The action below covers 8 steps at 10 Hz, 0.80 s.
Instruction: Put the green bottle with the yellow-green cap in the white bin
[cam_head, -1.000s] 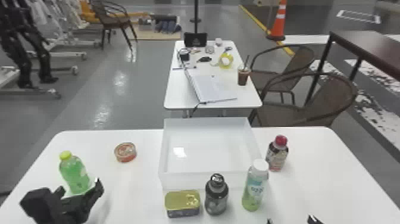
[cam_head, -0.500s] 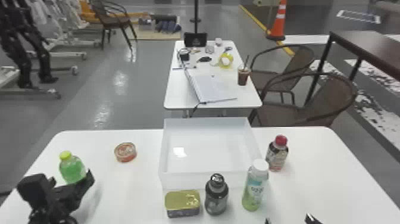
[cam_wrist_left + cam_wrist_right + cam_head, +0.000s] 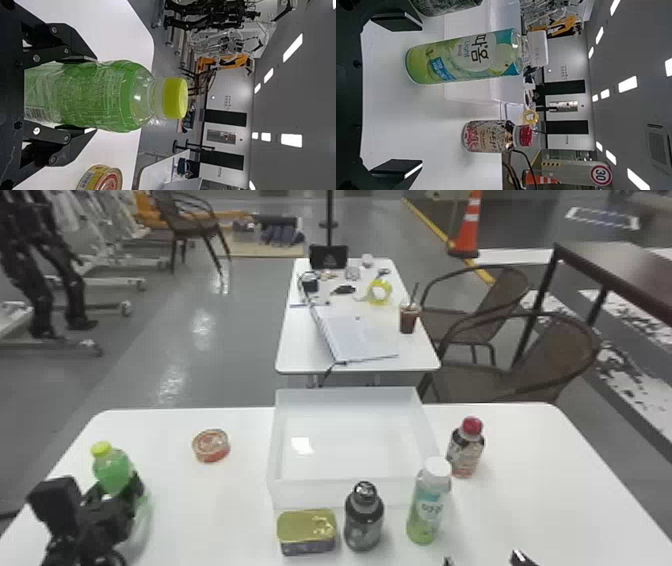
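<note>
The left gripper [image 3: 116,491] is at the table's left side, shut on the green bottle [image 3: 111,471] with the yellow-green cap, which stands upright. From the left wrist, the left gripper [image 3: 89,95] has one finger against each side of the green bottle [image 3: 99,95]; the yellow-green cap [image 3: 175,97] rises beyond the fingers. Some of the lower bottle is hidden in the head view. The white bin [image 3: 350,494] sits at the table's middle. At the bottom edge, the idle right gripper [image 3: 485,561] stands open; its own wrist view shows the right gripper [image 3: 409,95] with nothing between its fingers.
A round red can [image 3: 211,446] lies between green bottle and bin. Along the bin's near side are a gold-lidded tin [image 3: 307,531], a dark bottle [image 3: 364,517] and a white-capped bottle [image 3: 429,502]. The red-capped bottle [image 3: 465,450] stands right of the bin.
The left gripper has moved forward around the green bottle, and its fingers have closed on it. The bottle's cap has shifted slightly left. The right gripper has barely moved.
</note>
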{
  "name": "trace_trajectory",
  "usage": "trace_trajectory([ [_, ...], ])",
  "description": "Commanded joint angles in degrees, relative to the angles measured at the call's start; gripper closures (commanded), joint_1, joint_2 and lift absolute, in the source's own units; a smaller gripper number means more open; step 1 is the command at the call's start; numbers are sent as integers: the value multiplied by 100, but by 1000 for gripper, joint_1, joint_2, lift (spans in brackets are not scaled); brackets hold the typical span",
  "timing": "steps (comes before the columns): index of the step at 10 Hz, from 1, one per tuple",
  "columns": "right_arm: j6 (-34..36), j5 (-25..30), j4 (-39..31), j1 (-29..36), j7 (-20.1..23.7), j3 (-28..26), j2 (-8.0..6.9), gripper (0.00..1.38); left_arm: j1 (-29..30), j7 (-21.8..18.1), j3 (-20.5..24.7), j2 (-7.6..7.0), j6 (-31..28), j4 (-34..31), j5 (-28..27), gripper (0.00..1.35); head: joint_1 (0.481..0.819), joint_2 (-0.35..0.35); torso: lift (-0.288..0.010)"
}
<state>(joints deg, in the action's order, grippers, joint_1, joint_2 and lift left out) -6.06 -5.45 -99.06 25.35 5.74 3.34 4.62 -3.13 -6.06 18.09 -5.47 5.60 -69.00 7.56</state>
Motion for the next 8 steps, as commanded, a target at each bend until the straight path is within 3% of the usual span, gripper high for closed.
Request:
trace_trajectory([
  [1, 0, 0, 10, -4, 6, 0, -5, 87, -4, 0, -33, 11, 99, 1, -18, 820, 549, 0, -100],
  [3, 0, -9, 18, -4, 15, 0, -5, 88, 84, -44, -183, -16, 214, -263, -97, 820, 549, 0, -100],
  [6, 0, -18, 36, -4, 15, 0, -5, 88, 453, -352, -666, 11, -50, -1643, -695, 820, 549, 0, -100],
  [8, 0, -27, 54, -4, 15, 0, -5, 88, 515, -642, -1158, 55, -208, -2118, -800, 820, 549, 0, -100],
])
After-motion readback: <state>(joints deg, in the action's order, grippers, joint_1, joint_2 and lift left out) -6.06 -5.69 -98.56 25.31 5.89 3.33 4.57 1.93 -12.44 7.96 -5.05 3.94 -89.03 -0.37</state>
